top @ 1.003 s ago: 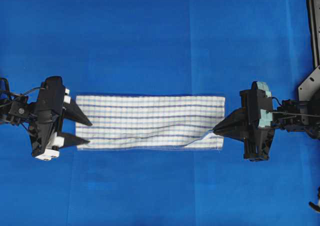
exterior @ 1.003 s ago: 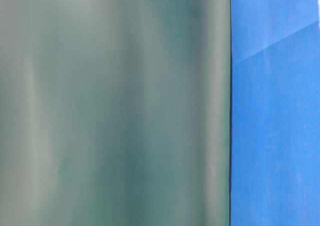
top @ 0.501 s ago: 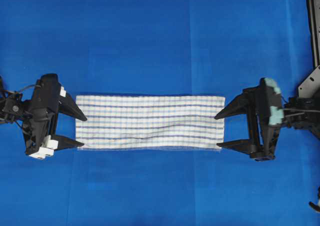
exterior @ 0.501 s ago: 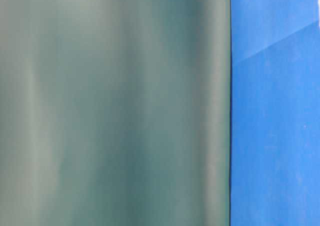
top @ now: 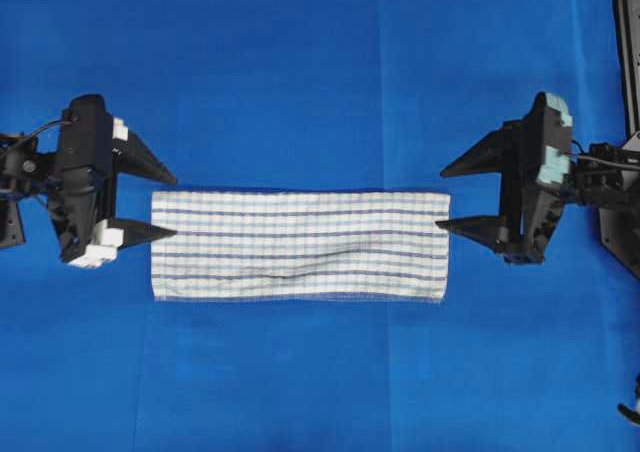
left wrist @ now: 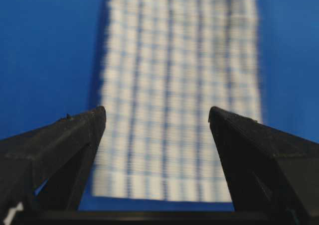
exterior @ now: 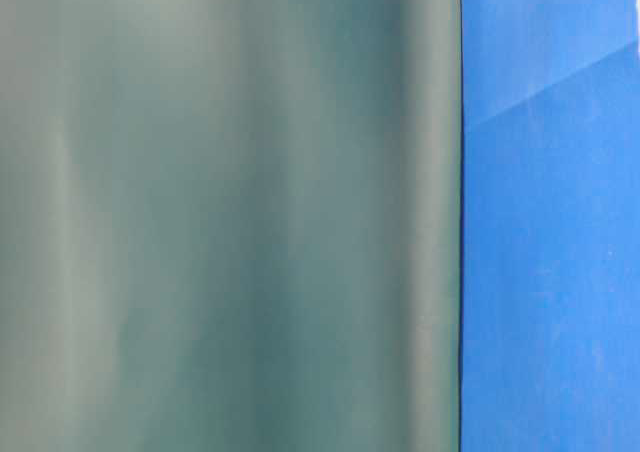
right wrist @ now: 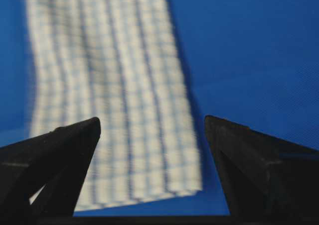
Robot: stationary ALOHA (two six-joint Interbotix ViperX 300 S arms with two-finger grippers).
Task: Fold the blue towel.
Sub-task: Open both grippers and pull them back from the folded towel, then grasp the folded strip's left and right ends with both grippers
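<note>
White blue-striped towel [top: 300,245] on solid blue sheet [top: 300,72].

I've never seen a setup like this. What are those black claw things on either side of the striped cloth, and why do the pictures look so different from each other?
The black claws are the grippers of two robot arms. The view from above shows both: the left gripper and the right gripper, each with its two fingers spread open and holding nothing. Between them lies the blue towel, a white cloth with blue stripes, already folded into a long strip, flat on a big blue sheet.

Two pictures come from small cameras on the arms' wrists. Each looks out between that arm's own dark fingers at an end of the towel, so the cloth looks large and blurry.

The table-level picture shows little: a blurred grey-green surface fills most of it, with some blue sheet beside it. I cannot tell what that surface is.
</note>
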